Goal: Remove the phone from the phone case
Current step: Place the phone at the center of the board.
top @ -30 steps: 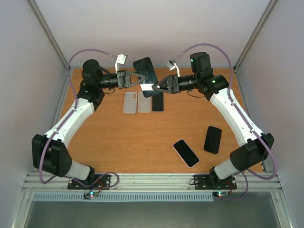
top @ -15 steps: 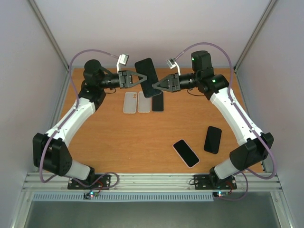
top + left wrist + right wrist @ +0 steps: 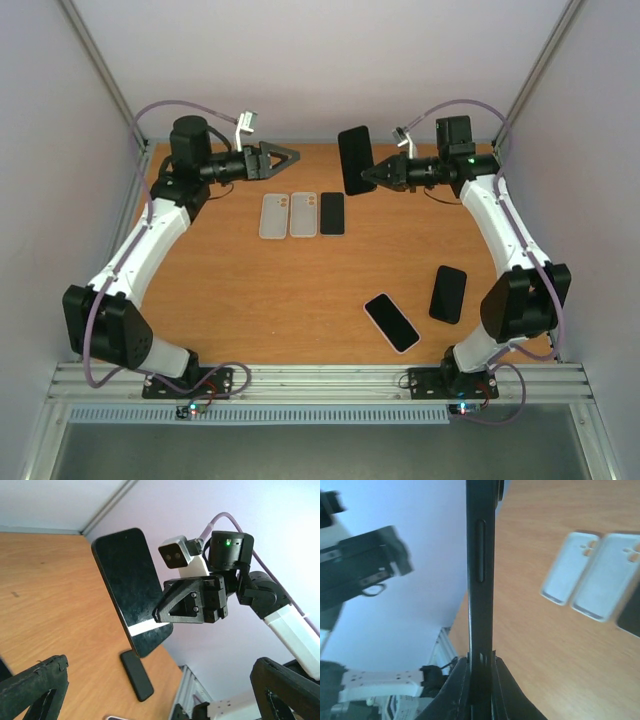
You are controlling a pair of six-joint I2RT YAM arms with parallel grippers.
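The left gripper (image 3: 283, 158) has just let go, jaws wide and empty, upper left. The right gripper (image 3: 372, 176) alone pinches the phone (image 3: 354, 158), upper centre, so the handover looks done.

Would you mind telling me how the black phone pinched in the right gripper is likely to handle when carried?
Probably stiff: the black phone runs straight out from the right gripper with no sag. Its shiny face reflects light, so it looks slippery. Pinched at one end only, it may pivot or slide if swung quickly.
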